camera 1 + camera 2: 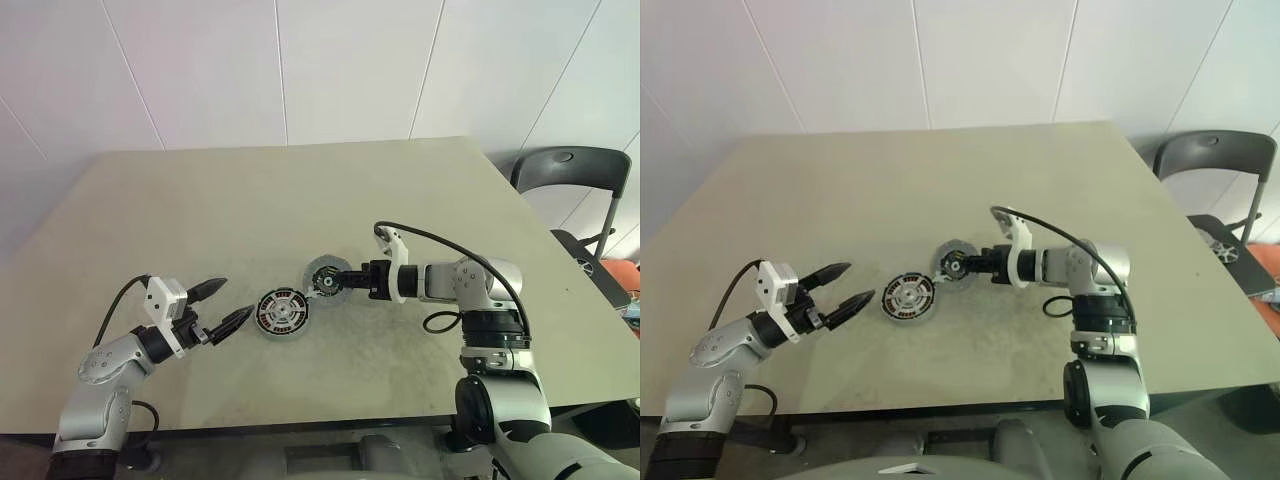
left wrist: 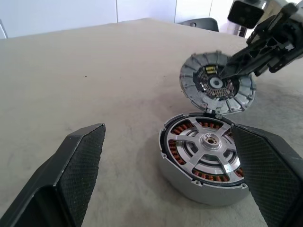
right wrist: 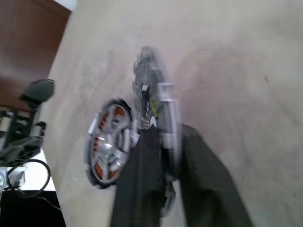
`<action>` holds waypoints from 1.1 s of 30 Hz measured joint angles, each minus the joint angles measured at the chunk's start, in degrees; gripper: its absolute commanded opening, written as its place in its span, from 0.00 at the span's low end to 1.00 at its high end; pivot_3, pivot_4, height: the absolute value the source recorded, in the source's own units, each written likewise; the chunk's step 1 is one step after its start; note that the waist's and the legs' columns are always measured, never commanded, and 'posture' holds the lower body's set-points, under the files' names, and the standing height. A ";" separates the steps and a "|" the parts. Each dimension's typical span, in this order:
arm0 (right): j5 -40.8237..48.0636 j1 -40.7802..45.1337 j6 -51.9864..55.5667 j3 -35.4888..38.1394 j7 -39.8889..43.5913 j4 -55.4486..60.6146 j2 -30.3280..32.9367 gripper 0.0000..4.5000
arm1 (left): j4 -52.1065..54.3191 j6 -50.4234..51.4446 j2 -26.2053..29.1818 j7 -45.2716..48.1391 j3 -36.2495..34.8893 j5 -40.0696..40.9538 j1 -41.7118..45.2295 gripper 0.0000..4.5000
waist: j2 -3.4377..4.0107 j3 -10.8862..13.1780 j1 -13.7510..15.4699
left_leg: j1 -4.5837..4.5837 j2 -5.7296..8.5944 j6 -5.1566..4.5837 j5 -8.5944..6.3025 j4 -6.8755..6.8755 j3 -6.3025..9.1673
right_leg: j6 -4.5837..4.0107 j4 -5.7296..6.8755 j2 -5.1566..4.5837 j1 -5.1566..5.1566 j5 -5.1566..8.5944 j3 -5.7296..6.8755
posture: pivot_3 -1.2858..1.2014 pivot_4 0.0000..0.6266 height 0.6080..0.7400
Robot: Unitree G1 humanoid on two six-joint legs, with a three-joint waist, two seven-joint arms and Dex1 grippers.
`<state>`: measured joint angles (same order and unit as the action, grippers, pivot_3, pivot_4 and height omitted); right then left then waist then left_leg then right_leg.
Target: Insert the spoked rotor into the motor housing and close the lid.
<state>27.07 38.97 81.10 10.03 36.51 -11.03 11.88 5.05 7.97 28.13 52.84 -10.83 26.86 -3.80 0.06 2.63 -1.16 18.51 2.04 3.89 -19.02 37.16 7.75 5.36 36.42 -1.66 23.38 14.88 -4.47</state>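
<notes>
We see the right gripper point(image 1: 338, 281) clamped on the lid point(image 2: 217, 83), holding it tilted on edge at the motor housing's point(image 1: 282, 313) two o'clock, just beside it. The spoked rotor point(image 2: 208, 146) sits inside the housing on the table point(image 1: 300, 200). At the housing's nine o'clock, the left gripper point(image 1: 222, 305) hovers, fingers spread wide apart.
</notes>
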 measured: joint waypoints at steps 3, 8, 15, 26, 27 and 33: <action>0.83 -0.20 -2.02 -5.63 2.30 4.55 3.37 0.01 | -0.04 -0.07 0.00 -0.05 0.00 -0.01 -0.01 1.00 | 0.01 0.00 -0.01 | 0.02 0.00 0.00 0.00 -0.01 0.00 | 0.01 -0.01 0.00 0.02 0.01 0.00 | 0.52 0.00 1.00; -0.74 -0.39 -10.58 -16.40 5.13 13.17 8.96 0.01 | -0.44 -0.13 0.00 -0.07 -0.01 -0.02 -0.02 1.00 | -0.01 0.00 0.02 | 0.03 0.00 0.00 0.00 0.00 0.02 | 0.02 -0.03 -0.01 0.02 0.01 0.02 | 0.52 0.00 1.00; -9.89 -0.39 -23.82 -29.71 4.12 19.05 12.79 0.01 | -0.69 -0.75 0.00 -0.05 0.04 -0.10 0.17 1.00 | -0.05 -0.03 -0.07 | -0.02 -0.03 0.00 0.00 0.01 0.00 | 0.02 -0.03 0.01 -0.01 0.01 0.01 | 0.52 0.00 1.00; -24.79 -0.27 -41.07 -41.99 4.43 22.44 15.09 0.01 | -1.16 -0.85 0.00 -0.31 0.07 -0.16 0.19 1.00 | -0.08 -0.05 0.02 | -0.08 -0.03 0.02 0.01 0.08 0.02 | 0.01 -0.03 0.03 -0.11 0.01 0.02 | 0.52 0.00 1.00; -25.34 -0.30 -41.75 -42.40 5.04 22.83 15.27 0.01 | -1.16 -0.87 0.00 -0.40 0.08 -0.16 0.20 1.00 | -0.08 -0.05 0.02 | -0.08 -0.03 0.02 0.01 0.05 0.02 | 0.01 -0.03 0.03 -0.10 0.01 0.02 | 0.52 0.00 1.00; -25.49 -0.85 -42.27 -41.53 9.63 24.64 16.81 0.01 | -1.17 -0.99 0.00 -0.58 0.09 -0.17 0.20 1.00 | -0.09 -0.06 0.11 | -0.04 -0.03 -0.01 -0.01 -0.02 0.06 | 0.01 -0.10 0.01 -0.05 0.01 0.04 | 0.52 0.00 1.00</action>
<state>1.59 38.13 38.82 -31.50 46.14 13.62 28.69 3.88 6.97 28.13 52.26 -10.75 26.69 -3.60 -0.04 2.57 -1.04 18.48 2.00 3.88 -19.03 37.14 7.81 5.38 36.32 -1.64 23.33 14.89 -4.44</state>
